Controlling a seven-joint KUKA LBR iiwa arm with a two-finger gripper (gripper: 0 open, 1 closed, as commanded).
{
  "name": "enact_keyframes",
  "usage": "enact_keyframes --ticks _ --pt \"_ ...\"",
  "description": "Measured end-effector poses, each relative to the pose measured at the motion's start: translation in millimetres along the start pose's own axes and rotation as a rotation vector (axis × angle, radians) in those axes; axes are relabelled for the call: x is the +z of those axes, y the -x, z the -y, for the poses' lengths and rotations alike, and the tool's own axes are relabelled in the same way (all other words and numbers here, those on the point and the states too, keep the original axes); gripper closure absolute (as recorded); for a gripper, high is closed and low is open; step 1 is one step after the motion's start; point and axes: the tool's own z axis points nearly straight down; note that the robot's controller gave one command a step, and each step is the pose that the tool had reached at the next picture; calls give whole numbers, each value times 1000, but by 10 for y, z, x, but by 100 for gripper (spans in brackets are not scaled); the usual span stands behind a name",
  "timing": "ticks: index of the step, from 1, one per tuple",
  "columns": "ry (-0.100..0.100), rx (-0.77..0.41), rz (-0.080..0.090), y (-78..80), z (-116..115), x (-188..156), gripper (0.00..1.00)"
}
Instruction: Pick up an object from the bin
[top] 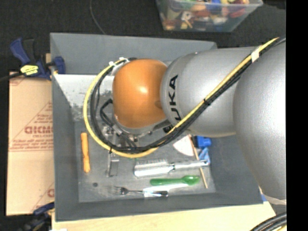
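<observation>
The arm (216, 95) comes in from the right and covers most of the bin's (67, 177) upper and middle floor. Its orange cover (137, 93) sits over the centre, ringed by cables. Bare floor lies along the left wall and at the lower left corner.

The gripper (113, 166) points down under the cover at a bare patch left of centre. I cannot tell whether it is open or closed. The nearest things are the silver tool (159, 168), lying flat just right of it, and the orange stick (85, 152), lying lengthwise near the left wall; both lie apart from it.

A green spoon (175, 181) lies just below the tool, parallel to it. A fork (137, 192) lies along the near edge. A white piece (184, 146) and a blue piece (204, 143) sit by the right wall, partly under the arm. A thin wooden stick (201, 167) runs down beside them.
</observation>
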Motion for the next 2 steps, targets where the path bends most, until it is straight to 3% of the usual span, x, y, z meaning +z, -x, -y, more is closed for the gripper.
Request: enact_keyframes --ticks 1,2 --pt "1 4 6 19 7 -30 0" --pt "0 -536 15 621 -283 1019 0"
